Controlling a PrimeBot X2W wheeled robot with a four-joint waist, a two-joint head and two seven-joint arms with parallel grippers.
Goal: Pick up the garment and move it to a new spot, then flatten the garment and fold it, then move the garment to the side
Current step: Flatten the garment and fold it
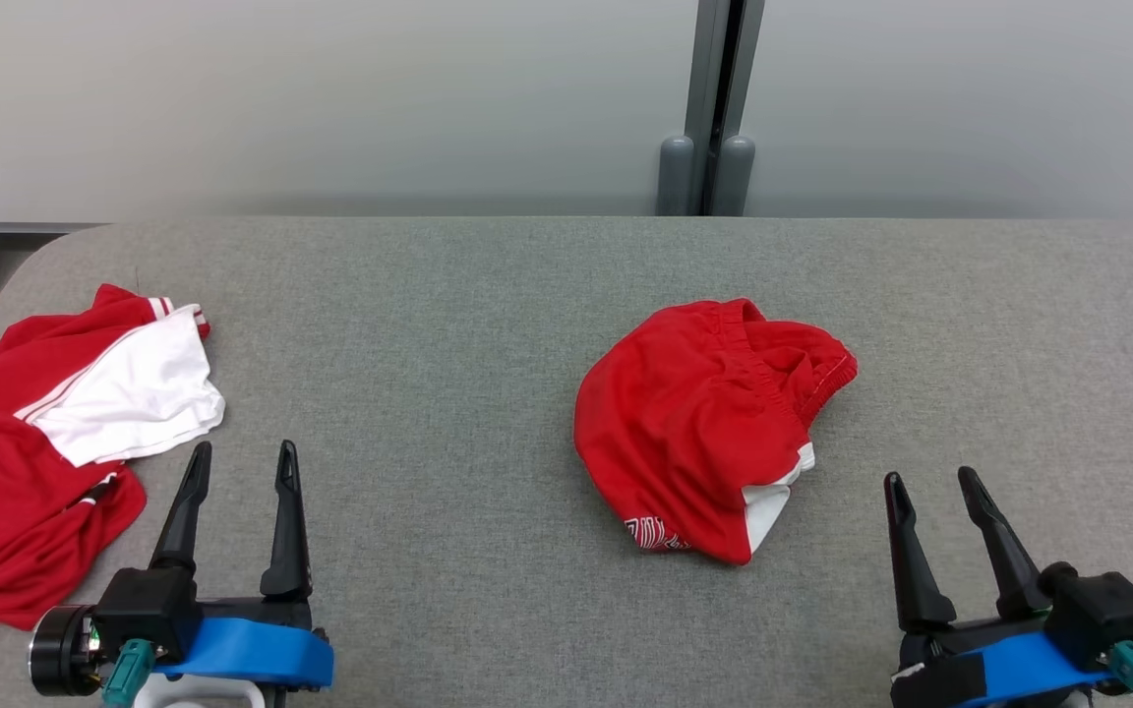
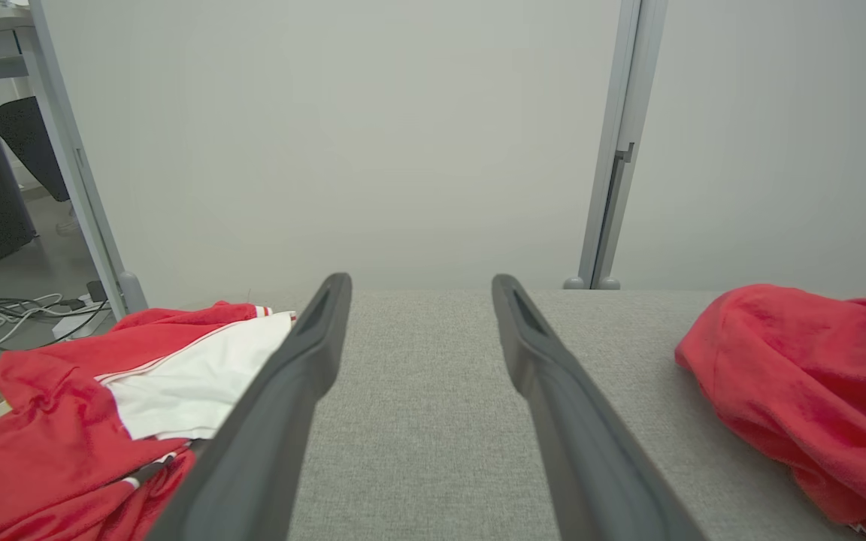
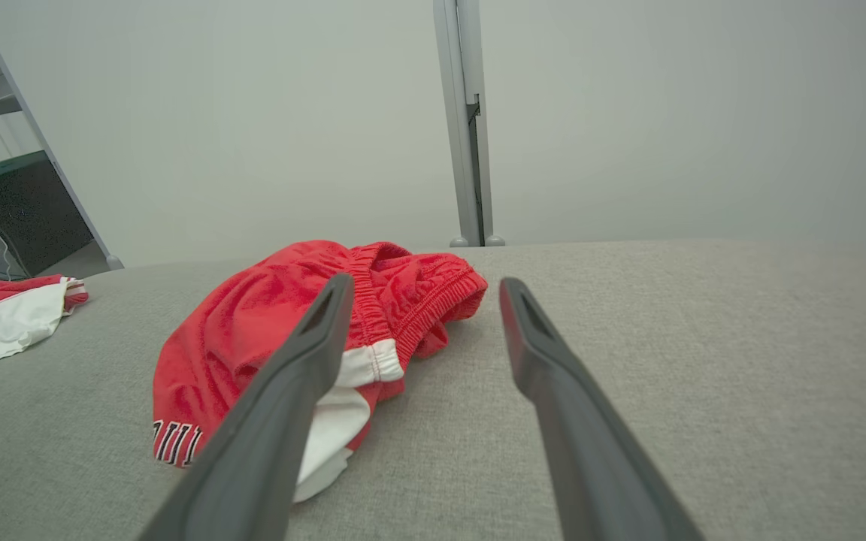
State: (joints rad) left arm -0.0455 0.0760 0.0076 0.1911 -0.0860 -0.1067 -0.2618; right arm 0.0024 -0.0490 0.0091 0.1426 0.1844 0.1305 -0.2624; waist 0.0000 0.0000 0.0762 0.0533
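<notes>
The red shorts (image 1: 704, 423), which we take to be the garment in hand, lie bunched in a mound on the grey bench (image 1: 448, 324), right of centre, touching neither arm. The elastic waistband (image 1: 773, 364) is gathered at the far side. A white side panel (image 1: 768, 501) and a printed hem (image 1: 655, 534) sit at the near edge, partly tucked under. Bunched like this, no leg is laid out, so we judge that the pick-up and move come first and that flattening has not begun. The right end effector (image 1: 929, 477) sits near the bench's front edge, right of the mound and apart from it, released wide and holding nothing. Its wrist view looks across the white panel toward the waistband, a fair line for a reach. The left end effector (image 1: 244, 452) is likewise released and empty, parked just beside a second red-and-white garment pile (image 1: 55, 433) at the bench's left end. We cannot tell whether that pile is finished or waiting. The bare stretch between the two garments leaves room for laying the shorts flat.
</notes>
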